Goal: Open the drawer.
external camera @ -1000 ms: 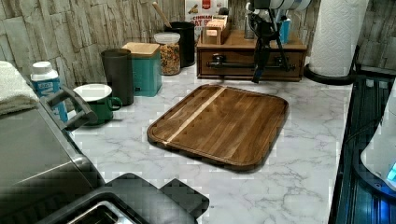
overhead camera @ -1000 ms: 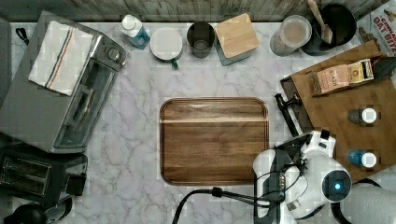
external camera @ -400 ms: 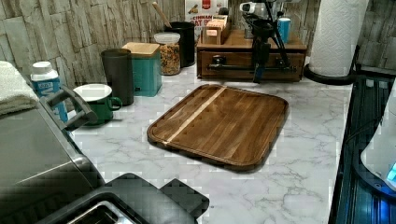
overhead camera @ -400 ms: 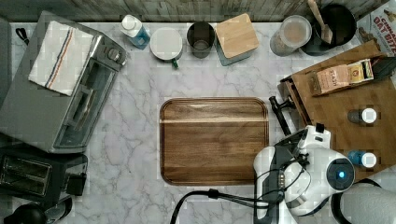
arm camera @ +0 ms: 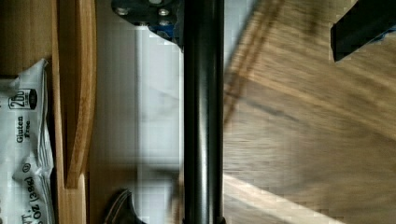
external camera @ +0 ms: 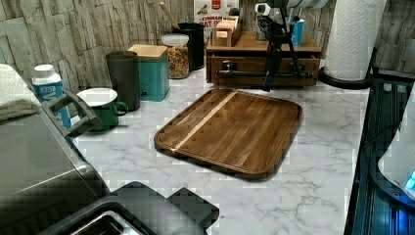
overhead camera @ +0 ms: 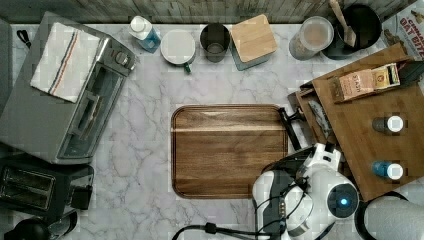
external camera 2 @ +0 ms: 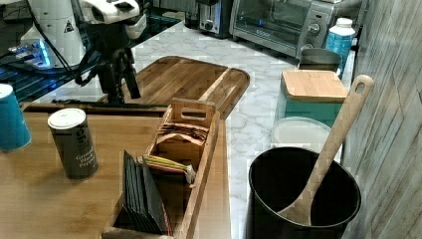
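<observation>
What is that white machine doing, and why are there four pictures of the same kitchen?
The white machine is a robot arm. Its "hand" is a gripper with two black fingers. Four cameras photograph one moment: one looks straight down, two look from the sides, and one sits on the robot's wrist, very close up. On the marble counter lie a wooden tray, a toaster oven and a green mug. The gripper hangs at the drawer, which stands partly open. In the wrist view its black bar handle runs between the spread fingers. The gripper is not squeezing it.
</observation>
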